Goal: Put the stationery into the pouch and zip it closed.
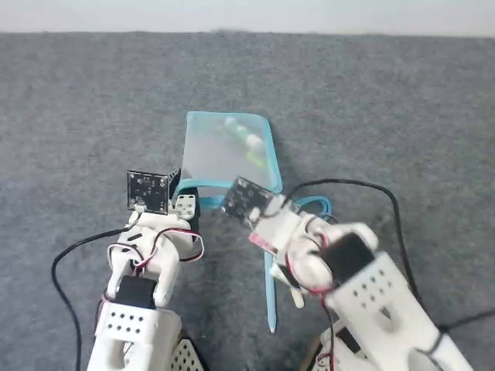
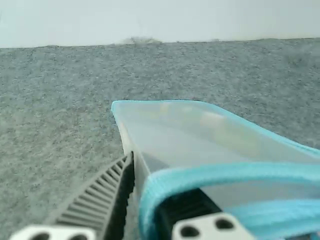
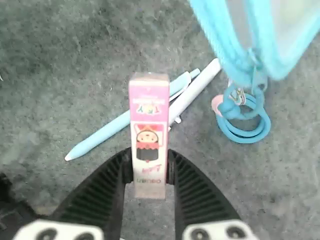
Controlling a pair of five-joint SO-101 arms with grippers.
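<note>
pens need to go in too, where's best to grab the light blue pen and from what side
Take the light blue pen on its barrel toward the pointed tip, coming straight down with the jaws across it. It lies flat on the mat, and that half is free, while the white pen crowds its other end.

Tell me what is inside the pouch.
Through the pouch wall, pale green and white items show at its far end. The frosted wall blurs them; their kind is unclear.

Grey carpet-like surface (image 1: 93,100) spreads throughout; a pale wall (image 1: 247,14) borders its far edge.
</note>
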